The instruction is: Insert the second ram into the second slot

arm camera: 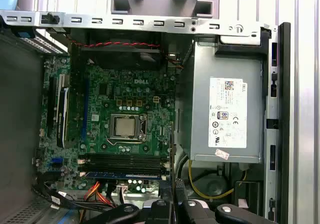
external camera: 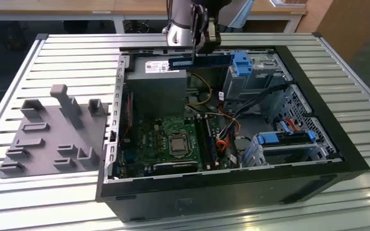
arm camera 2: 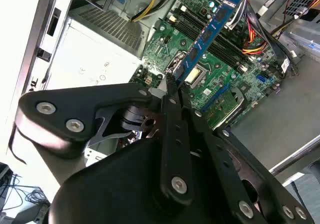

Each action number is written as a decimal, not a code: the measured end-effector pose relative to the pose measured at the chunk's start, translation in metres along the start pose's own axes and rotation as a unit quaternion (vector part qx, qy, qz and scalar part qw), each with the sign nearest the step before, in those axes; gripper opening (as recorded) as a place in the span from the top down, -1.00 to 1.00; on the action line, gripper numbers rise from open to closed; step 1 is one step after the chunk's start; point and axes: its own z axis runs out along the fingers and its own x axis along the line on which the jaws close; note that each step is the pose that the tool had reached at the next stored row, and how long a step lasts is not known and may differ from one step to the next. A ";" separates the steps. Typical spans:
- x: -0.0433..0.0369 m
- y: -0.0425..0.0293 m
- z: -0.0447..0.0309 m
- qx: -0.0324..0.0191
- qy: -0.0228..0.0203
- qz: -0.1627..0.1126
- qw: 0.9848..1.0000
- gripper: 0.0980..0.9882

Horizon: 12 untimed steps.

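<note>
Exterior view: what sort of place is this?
Probably a robotics lab bench for PC assembly: an open computer case lies on a slatted metal table, a grey fixture plate sits beside it, and the gripper holds the second ram above the case.

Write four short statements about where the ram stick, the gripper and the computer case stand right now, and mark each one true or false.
1. The gripper is shut on the second ram, holding it by one end. True.
2. The second ram is already seated in a slot on the motherboard. False: it hangs in the air above the open computer case, clear of the board.
3. A grey fixture plate lies on the slatted table, at the exterior view's left of the case. True.
4. The computer case is closed by its side panel. False: the case lies open, with the motherboard and cables in plain sight.
</note>
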 end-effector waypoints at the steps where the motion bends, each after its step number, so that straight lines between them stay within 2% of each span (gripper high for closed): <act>1: 0.0000 0.0000 0.0000 0.000 0.000 0.000 1.000 0.91; 12: 0.0035 0.0001 -0.0001 0.000 0.000 0.000 1.000 0.91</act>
